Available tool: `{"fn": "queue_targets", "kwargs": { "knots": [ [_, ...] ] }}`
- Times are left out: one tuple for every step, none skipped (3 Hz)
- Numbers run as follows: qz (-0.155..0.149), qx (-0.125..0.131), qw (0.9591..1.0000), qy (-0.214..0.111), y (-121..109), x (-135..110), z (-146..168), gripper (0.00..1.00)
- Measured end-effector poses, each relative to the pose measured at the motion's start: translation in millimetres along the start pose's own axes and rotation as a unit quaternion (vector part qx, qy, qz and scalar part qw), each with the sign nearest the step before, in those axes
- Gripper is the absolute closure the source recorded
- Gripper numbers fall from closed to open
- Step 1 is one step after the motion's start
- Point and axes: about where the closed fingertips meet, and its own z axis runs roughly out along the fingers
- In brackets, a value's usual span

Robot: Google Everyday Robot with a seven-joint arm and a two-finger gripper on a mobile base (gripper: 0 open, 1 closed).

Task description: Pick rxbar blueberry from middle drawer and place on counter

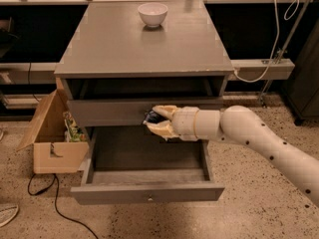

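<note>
A: Gripper [151,117] first: where is it, and what's in it?

B: Your gripper is clamped on the rxbar blueberry [154,118], out above the open middle drawer [114,193], level with the upper drawer front [107,112].

A: Why hold it that far out?

B: Likely so you clear the tabletop [139,49] lip overhead. Past that edge there's broad room; only the white bowl [152,13] sits at the back.
</note>
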Motion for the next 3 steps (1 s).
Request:
{"fn": "queue_targets", "kwargs": {
  "knots": [
    [-0.009,0.032,0.9994,0.013,-21.4,-51.3,-21.4,1.00],
    [0.002,0.075,0.9961,0.047,-56.4,-116.4,-44.9,1.00],
    [0.000,0.074,0.9962,0.046,-56.2,-116.3,-44.4,1.00]
  ]
}}
